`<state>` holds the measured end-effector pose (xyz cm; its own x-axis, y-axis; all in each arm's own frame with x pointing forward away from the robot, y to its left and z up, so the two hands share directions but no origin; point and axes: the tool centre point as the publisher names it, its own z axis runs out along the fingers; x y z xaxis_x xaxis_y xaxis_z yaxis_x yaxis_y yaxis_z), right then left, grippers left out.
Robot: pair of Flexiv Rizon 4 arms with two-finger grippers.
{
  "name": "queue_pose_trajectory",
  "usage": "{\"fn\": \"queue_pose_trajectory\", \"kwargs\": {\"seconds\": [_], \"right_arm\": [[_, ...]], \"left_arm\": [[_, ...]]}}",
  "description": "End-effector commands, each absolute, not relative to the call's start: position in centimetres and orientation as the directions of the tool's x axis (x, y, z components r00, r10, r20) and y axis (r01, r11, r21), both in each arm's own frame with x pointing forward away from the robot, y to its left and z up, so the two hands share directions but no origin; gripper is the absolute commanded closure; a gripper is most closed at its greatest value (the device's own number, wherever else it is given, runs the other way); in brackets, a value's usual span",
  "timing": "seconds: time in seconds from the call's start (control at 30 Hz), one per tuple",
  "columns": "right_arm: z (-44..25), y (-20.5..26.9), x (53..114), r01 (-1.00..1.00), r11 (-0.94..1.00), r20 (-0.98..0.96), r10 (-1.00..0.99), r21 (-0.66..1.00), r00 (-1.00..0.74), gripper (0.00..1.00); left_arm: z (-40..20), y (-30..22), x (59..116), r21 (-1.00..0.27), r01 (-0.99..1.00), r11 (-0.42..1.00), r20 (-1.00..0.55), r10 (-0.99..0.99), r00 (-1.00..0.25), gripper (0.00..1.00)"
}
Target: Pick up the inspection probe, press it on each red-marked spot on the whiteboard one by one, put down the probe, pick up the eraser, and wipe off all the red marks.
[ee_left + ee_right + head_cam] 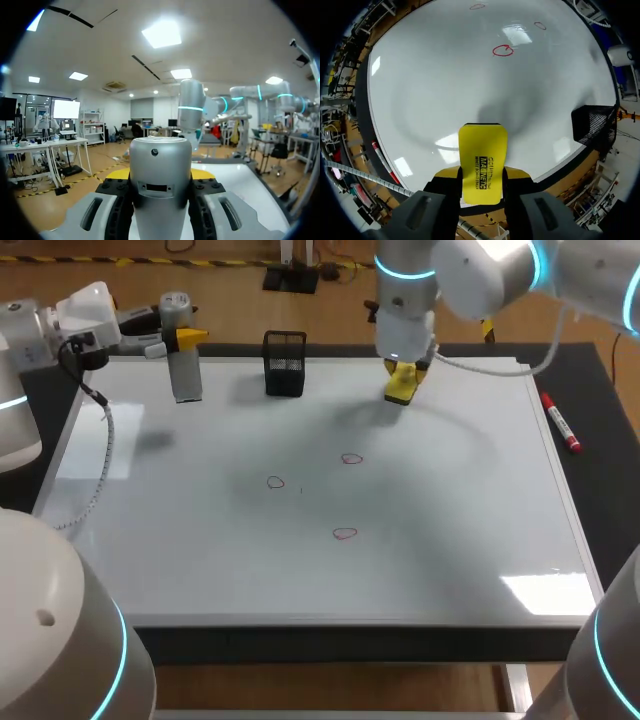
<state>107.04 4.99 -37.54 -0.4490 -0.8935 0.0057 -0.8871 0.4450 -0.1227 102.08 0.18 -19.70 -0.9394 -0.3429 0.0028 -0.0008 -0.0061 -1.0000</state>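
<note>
Head view from where I stand: the whiteboard (200,540) covers nearly the whole counter (605,480), leaving a dark strip bare along the right edge and a thinner one along the bottom edge. The middle and lower part of the board is wide open. Everything else crowds the top edge.

At the upper left, the left gripper (178,340) is clamped on the grey inspection probe (185,375), which hangs upright over the board's upper left corner. I cannot tell whether its lower end touches. Left wrist view shows the probe (160,185) pinched between the fingers.

At the upper middle, the right gripper (403,368) is closed on the yellow eraser (400,388), close to the board's top edge. Right wrist view shows the eraser (482,162) held from both sides.

Counting: three red marks, one just right of centre (350,458), one left of centre (276,482), one lower (345,533). One black mesh holder (285,363) stands between the grippers. One red marker (560,422) lies on the right strip, off the board.
</note>
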Motion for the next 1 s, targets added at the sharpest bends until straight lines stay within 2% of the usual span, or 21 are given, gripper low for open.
{"fn": "queue_pose_trajectory", "kwargs": {"seconds": [0.03,0.47,1.0], "right_arm": [[-36.8,0.7,104.2,-0.869,0.475,-0.02,-0.879,-0.137,-0.477,1.0],[-38.1,-4.5,100.8,-0.782,0.618,0.0,-0.784,-0.076,-0.62,1.0],[-38.3,-5.1,100.3,-0.77,0.634,-0.005,-0.772,-0.072,-0.635,1.0]], "left_arm": [[-19.6,0.1,102.0,-1.0,0.0,-0.006,0.002,-0.345,-0.938,1.0],[-19.6,0.1,102.0,-1.0,0.0,-0.006,0.002,-0.345,-0.938,1.0],[-19.6,0.1,102.0,-1.0,0.0,-0.006,0.002,-0.345,-0.938,1.0]]}}
